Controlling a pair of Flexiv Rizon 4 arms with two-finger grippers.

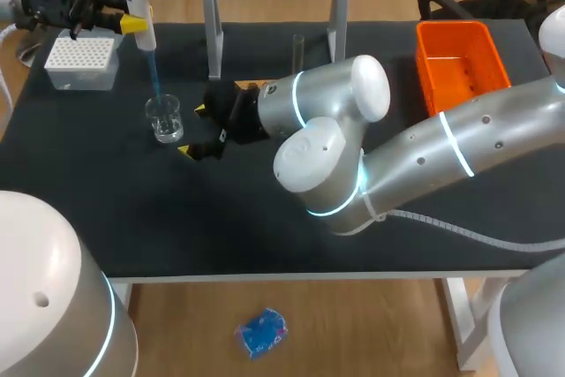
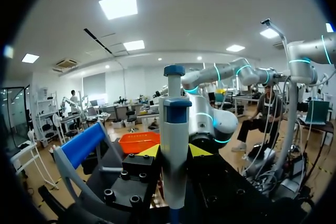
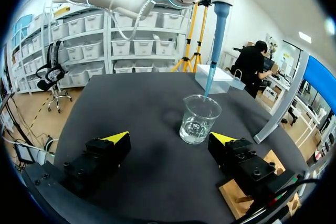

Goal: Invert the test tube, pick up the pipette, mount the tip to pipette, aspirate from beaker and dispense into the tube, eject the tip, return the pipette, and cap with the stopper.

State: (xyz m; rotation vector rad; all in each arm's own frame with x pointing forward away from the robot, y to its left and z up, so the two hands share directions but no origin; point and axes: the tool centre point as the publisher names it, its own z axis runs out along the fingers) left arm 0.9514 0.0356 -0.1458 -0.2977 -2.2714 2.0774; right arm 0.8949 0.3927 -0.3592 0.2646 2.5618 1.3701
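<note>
Gripping the pipette (image 1: pixel 144 6) upright, the left gripper (image 1: pixel 129 23) is holding it directly above the beaker (image 1: pixel 164 119) — its blue tip (image 1: pixel 155 77) dipping inside — while the right gripper (image 1: pixel 194 131) is sitting spread wide just beside the beaker.

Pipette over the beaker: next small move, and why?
Probably lower the pipette straight down a little. The left gripper is shut on it, and its blue tip ends about at the beaker rim, while the liquid looks to sit low in the glass. The right gripper is open, short of the beaker, so nothing steadies it: go slowly.
</note>
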